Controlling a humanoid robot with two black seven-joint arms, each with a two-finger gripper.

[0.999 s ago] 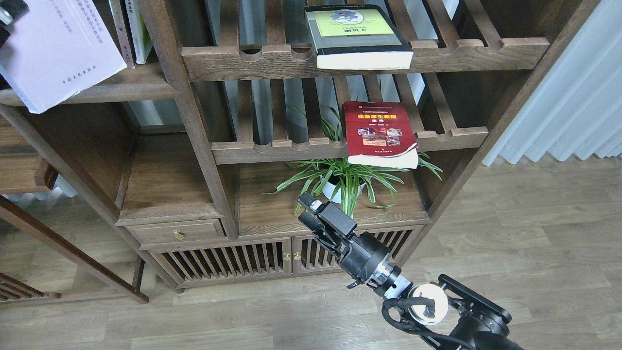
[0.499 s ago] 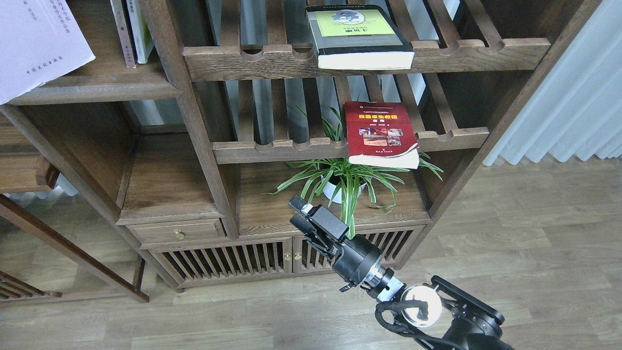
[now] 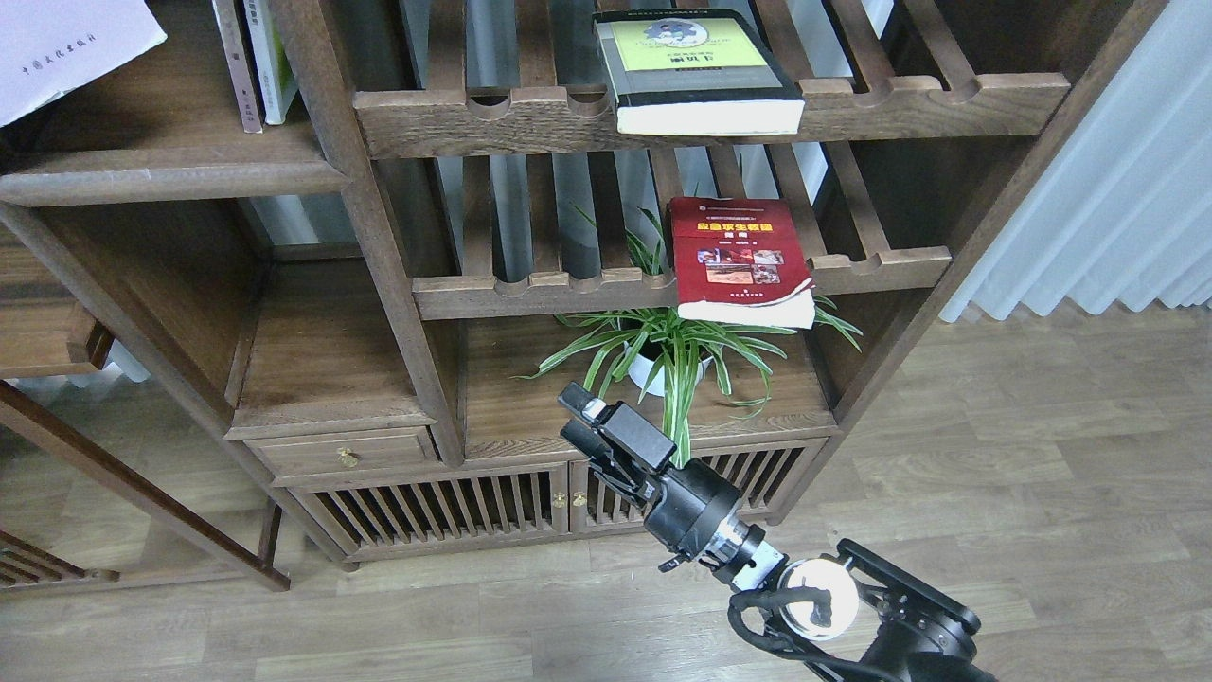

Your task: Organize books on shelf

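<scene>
The pale lavender-white paperback (image 3: 66, 43) shows only as a corner at the top left, tilted above the solid dark-brown shelf (image 3: 170, 175); whatever holds it is out of view. My left gripper is not in view. The thick black book with the yellow-green panel (image 3: 701, 71) lies flat on the upper slatted rack and overhangs its front rail. The red paperback (image 3: 739, 256) lies flat on the lower slatted rack and also overhangs the front. My right gripper (image 3: 574, 415) hangs low in front of the cabinet, its two fingers wide open and empty, well below both books.
Two thin books (image 3: 254, 62) stand upright at the right end of the solid shelf. A potted spider plant (image 3: 672, 360) stands under the red book. Below are a drawer (image 3: 346, 453) and slatted cabinet doors (image 3: 445, 511). White curtains (image 3: 1117, 189) hang at the right.
The lavender-white paperback has moved up and left, so most of it has left the view. My right gripper has drifted a little left.
</scene>
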